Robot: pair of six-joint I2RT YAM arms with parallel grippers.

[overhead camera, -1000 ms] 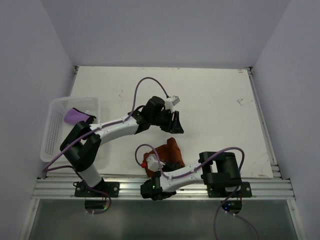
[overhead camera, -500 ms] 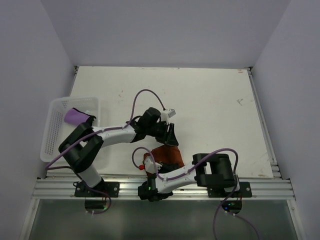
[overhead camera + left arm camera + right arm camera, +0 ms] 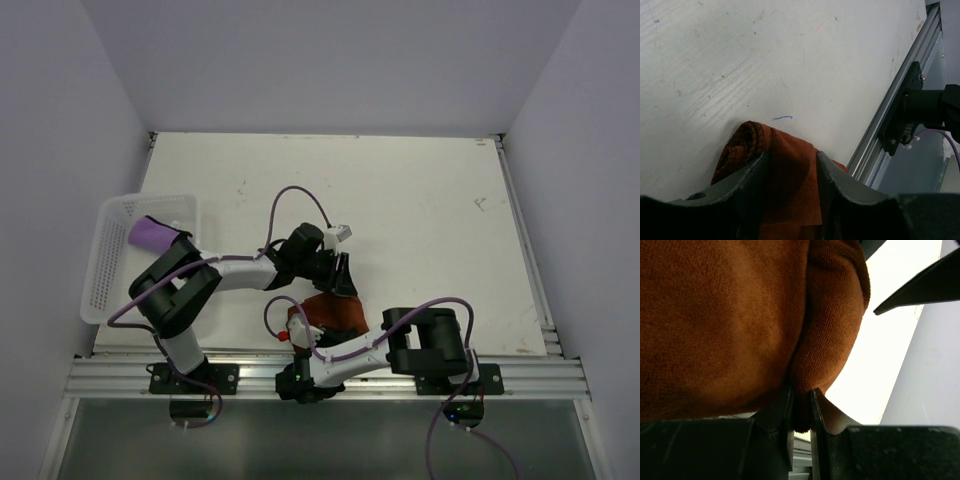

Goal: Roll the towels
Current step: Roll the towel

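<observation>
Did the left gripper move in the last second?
Yes. The left gripper came closer to the near rail and is now over the orange towel.

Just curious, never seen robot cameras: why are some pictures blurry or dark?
Right wrist view: the orange towel sits so close it looks soft, the right pincer is dark, the background glares white. Left wrist view: left pincer blurred, table sharp. Top view: even light.

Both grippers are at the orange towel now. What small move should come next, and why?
Probably close the left gripper on the orange towel: its jaws stand open astride the fabric near the rolled edge, while the right gripper pinches a fold, steadying it.
</observation>
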